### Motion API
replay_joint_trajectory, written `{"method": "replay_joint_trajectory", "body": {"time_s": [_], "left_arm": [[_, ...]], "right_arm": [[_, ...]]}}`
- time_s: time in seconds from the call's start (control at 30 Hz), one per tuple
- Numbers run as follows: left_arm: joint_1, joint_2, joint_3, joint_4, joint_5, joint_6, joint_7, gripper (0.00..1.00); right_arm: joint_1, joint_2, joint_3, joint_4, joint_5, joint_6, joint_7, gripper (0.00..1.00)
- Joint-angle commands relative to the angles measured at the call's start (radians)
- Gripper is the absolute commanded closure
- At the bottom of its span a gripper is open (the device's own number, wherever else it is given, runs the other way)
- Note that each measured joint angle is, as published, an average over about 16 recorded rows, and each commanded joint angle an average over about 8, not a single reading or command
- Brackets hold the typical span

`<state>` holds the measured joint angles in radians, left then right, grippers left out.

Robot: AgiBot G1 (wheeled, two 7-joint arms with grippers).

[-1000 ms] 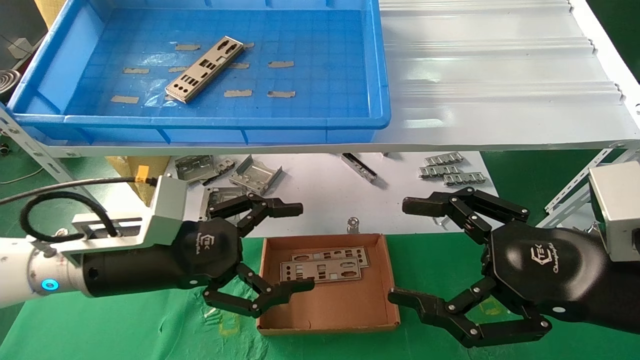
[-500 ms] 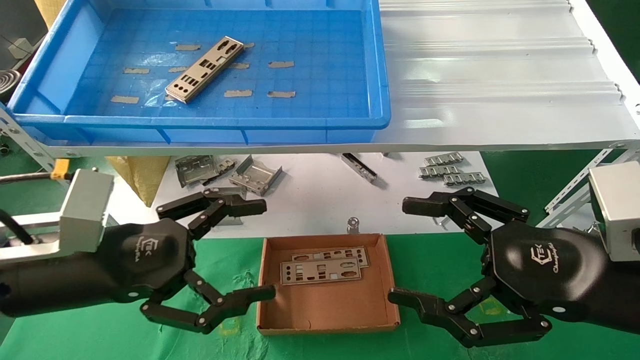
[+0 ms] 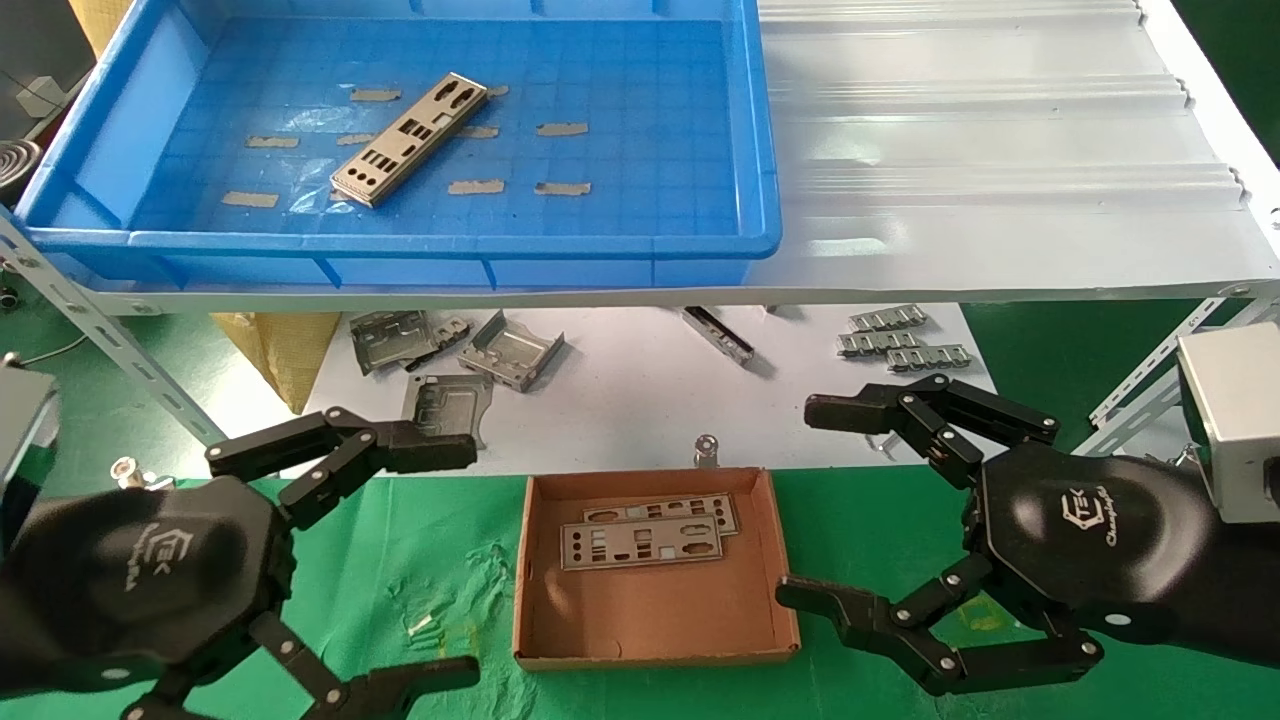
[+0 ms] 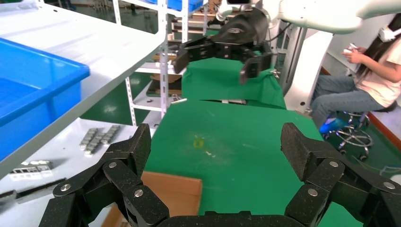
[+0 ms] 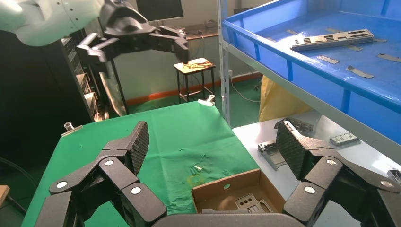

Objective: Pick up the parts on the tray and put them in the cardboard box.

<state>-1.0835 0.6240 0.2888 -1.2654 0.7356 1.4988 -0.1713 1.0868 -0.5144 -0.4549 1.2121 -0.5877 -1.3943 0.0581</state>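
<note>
One part (image 3: 409, 138) lies in tray (image 3: 760, 150); two (image 3: 645, 530) in cardboard box (image 3: 655, 655).

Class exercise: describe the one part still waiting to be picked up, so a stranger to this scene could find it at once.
Look at the big blue tray on the upper white shelf. On its floor, left of centre, one long thin silver plate lies diagonally. Unlike the tan tape scraps around it, it is metal, punched with rectangular and round holes.

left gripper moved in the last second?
Yes. The left gripper, fingers open, has pulled back from the cardboard box's left wall toward the robot's left and nearer the body, now clear of the box.
</note>
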Motion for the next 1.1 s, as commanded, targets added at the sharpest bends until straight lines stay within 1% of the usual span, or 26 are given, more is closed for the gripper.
{"method": "replay_joint_trajectory", "body": {"time_s": [0.03,0.17,1.1], "left_arm": [[0.014,-0.021,-0.015,-0.036,-0.008,-0.004,-0.021,0.0],[0.023,-0.035,-0.024,-0.06,-0.015,-0.006,-0.03,0.0],[0.01,-0.015,-0.01,-0.022,-0.006,-0.004,-0.017,0.0]], "right_arm": [[0.0,0.0,0.0,0.0,0.0,0.0,0.0,0.0],[0.0,0.0,0.0,0.0,0.0,0.0,0.0,0.0],[0.0,0.0,0.0,0.0,0.0,0.0,0.0,0.0]]}}
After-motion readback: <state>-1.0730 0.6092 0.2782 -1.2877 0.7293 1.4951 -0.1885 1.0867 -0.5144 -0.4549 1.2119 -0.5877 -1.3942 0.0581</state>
